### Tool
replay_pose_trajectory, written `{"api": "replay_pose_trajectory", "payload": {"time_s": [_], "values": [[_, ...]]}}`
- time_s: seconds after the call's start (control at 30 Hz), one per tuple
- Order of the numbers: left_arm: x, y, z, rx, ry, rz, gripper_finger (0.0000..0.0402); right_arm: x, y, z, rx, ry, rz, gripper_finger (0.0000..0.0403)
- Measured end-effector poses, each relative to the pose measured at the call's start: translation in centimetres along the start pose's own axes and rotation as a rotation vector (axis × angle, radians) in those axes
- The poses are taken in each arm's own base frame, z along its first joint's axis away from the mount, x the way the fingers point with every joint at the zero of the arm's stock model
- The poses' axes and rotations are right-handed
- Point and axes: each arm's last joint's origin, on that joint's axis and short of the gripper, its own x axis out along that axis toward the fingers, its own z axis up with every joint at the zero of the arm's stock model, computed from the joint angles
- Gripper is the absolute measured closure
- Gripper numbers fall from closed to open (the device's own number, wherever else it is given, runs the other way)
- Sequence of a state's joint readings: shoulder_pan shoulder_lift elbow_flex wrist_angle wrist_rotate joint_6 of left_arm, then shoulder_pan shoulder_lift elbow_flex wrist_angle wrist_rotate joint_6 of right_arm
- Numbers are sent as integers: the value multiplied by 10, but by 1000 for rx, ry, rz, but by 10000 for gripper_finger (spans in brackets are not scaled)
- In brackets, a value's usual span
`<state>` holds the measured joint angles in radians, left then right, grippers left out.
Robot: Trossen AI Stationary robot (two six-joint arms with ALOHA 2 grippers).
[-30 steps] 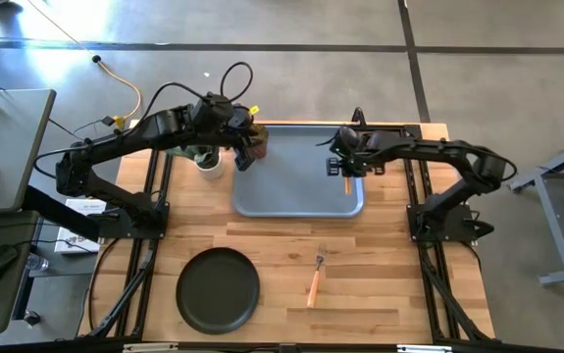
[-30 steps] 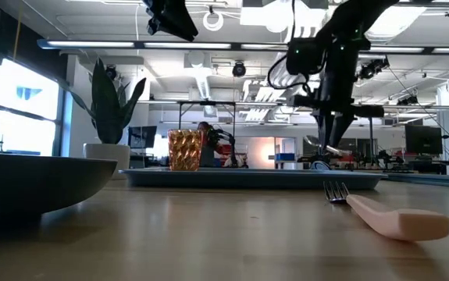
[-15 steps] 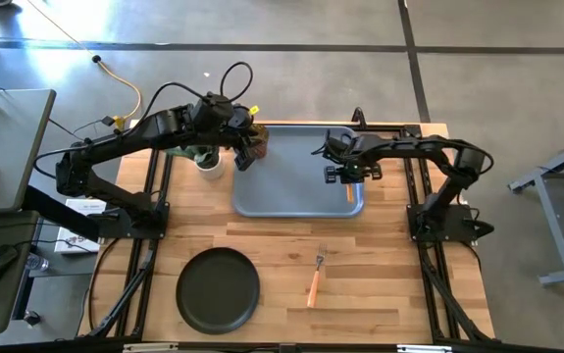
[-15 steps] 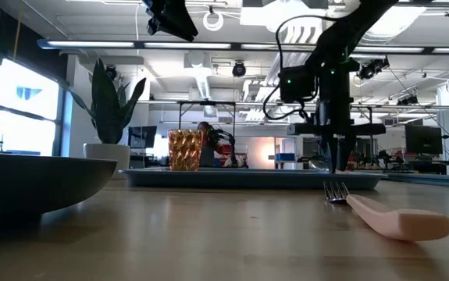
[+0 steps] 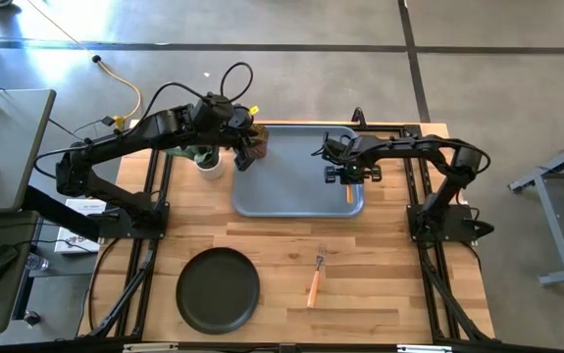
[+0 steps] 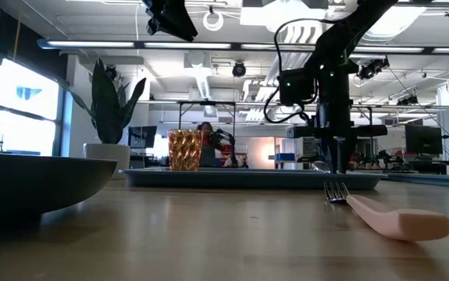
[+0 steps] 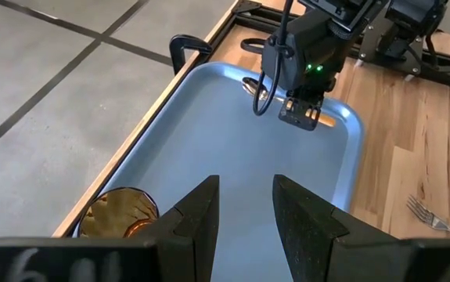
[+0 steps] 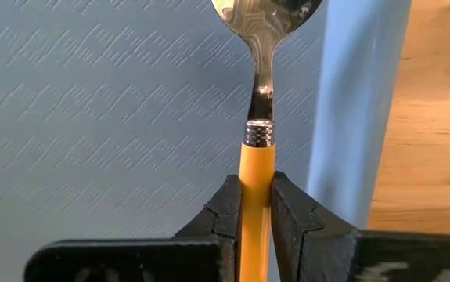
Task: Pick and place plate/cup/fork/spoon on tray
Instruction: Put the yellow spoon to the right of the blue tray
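The blue-grey tray (image 5: 291,181) lies at the table's far middle. The amber cup (image 5: 253,143) stands upright in the tray's far left corner. My left gripper (image 7: 244,207) hangs open and empty high over the tray, beside the cup (image 7: 115,219). My right gripper (image 5: 351,173) is shut on the spoon (image 8: 265,31), low over the tray's right part. The dark plate (image 5: 218,288) and the fork (image 5: 315,275) lie flat on the table near its front edge. My right gripper pinches the spoon's orange handle (image 8: 254,168) between its two fingers, just behind the metal collar. The fingers come from above, pointing down, and lie across the handle. The spoon lies about level, its bowl (image 7: 250,84) toward the tray's far edge. I cannot tell whether it touches the tray.
A white pot with a green plant (image 5: 206,157) stands just left of the tray, under my left arm. The tray's right rim (image 8: 358,102) runs close beside the spoon. Bare wood lies between the tray and the plate and fork.
My right gripper has gone down toward the tray and a little toward the table's near edge, still shut on the spoon. The spoon has come down with it to just above the tray floor.
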<state>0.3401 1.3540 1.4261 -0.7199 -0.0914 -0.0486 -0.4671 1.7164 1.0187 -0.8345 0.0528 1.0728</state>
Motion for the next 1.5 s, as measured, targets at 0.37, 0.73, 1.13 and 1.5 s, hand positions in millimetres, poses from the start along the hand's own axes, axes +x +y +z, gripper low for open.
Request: {"api": "replay_pose_trajectory", "payload": {"time_s": [0.37,0.73,1.13,1.5], "values": [[0,0,0,1,0,0,291,9,1,0,-6,18,-28,382],[0,0,0,27,1,0,291,12,3,-2,-8,19,-34,377],[0,0,0,27,1,0,291,12,4,-2,-11,18,-31,307],[0,0,0,26,1,0,291,8,2,-2,-33,24,-72,305]]}}
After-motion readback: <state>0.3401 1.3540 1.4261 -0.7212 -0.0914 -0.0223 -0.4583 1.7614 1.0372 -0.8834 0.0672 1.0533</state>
